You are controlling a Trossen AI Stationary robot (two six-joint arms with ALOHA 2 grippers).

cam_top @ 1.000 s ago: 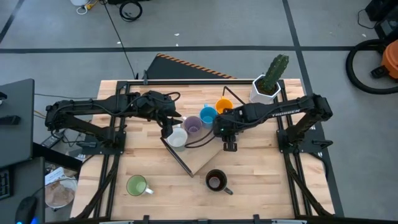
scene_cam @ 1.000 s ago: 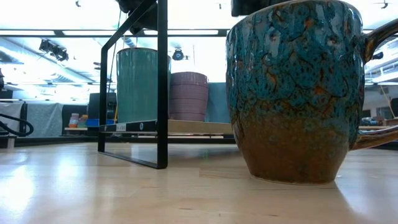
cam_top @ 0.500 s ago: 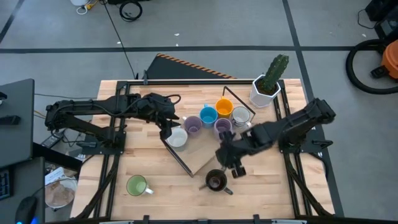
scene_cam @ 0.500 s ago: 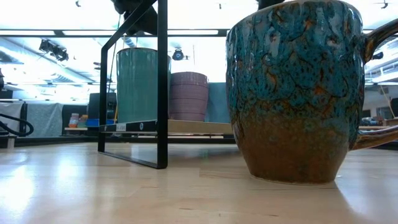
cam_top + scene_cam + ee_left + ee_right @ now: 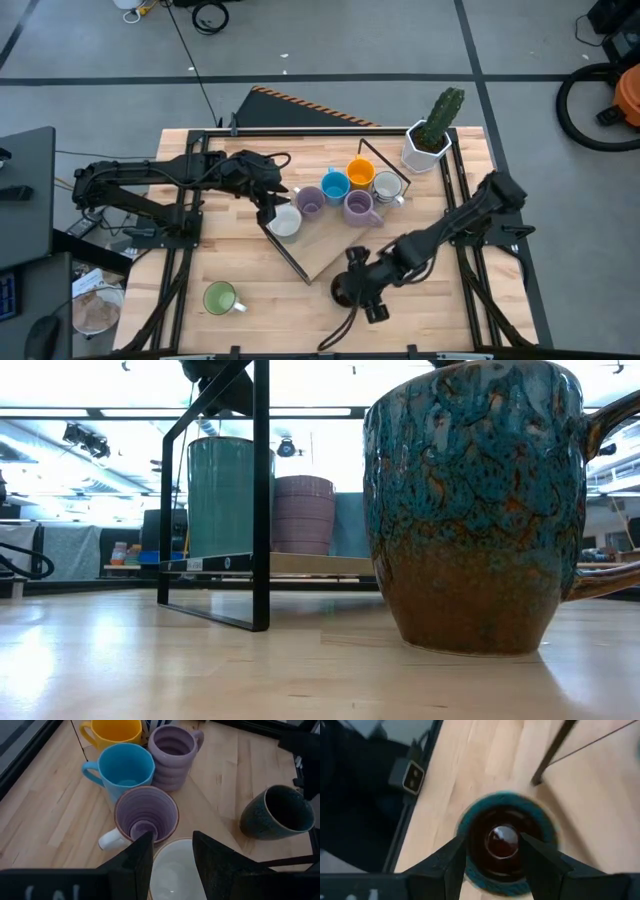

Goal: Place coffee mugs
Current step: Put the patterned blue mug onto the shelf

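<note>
I note the right gripper (image 5: 492,857) directly above the dark brown mug (image 5: 502,842); fingers spread, empty; nearer than the left arm.

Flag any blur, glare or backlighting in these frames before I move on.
Right wrist view: the dark mug is motion-smeared at its rim. Low view: bright ceiling light behind leaves the black frame in silhouette, and glare washes the table. Left wrist view: the mugs look sharp.
</note>
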